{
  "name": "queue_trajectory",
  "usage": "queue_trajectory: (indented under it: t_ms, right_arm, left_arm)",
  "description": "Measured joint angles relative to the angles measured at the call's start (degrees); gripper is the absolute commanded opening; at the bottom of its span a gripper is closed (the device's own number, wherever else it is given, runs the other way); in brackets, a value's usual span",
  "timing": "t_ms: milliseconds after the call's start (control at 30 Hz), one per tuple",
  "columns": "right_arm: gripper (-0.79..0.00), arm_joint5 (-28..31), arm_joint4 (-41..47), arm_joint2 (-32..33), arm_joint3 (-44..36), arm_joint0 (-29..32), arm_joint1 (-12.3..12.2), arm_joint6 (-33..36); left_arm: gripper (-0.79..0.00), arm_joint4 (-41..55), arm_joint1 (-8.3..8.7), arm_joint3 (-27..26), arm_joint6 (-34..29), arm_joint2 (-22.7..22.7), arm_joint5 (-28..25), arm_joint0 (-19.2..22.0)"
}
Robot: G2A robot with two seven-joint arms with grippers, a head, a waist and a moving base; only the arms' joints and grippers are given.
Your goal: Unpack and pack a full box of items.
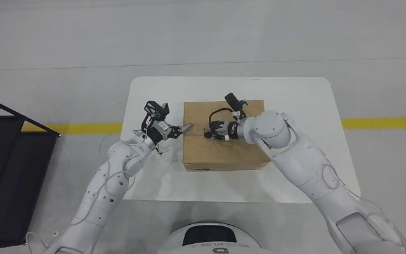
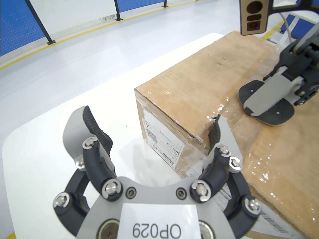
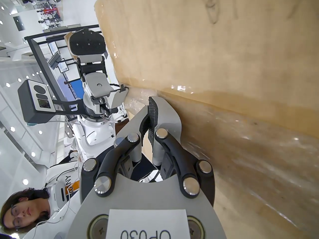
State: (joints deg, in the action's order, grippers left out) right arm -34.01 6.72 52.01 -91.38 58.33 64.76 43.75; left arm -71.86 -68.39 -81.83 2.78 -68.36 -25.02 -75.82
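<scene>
A closed brown cardboard box (image 1: pixel 222 149), its top seam sealed with clear tape (image 2: pixel 251 135), stands in the middle of the white table (image 1: pixel 298 101). My left gripper (image 2: pixel 152 113) is open at the box's left end. One of its fingers (image 2: pixel 215 133) touches the taped top edge, and the other hangs off the box over the table. My right gripper (image 3: pixel 150 115) is shut and lies flat on the taped seam on top of the box (image 3: pixel 224 50), a short way in from the left gripper (image 1: pixel 179 130). Nothing shows between its pads (image 2: pixel 269 100).
White shipping labels (image 2: pixel 162 140) are stuck on the box's left end face. A black frame (image 1: pixel 19 165) stands on the floor left of the table. The table's left edge (image 1: pixel 130 127) lies close behind the left gripper.
</scene>
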Motion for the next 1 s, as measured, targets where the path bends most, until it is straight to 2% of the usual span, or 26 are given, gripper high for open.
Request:
queue_trajectory:
  t_ms: [1000]
  right_arm:
    - [-0.785,0.12,-0.66,20.59,-8.27,16.55,-5.34,0.52]
  left_arm:
    - [0.000,0.00,0.00,0.00,0.00,0.00,0.00,0.00]
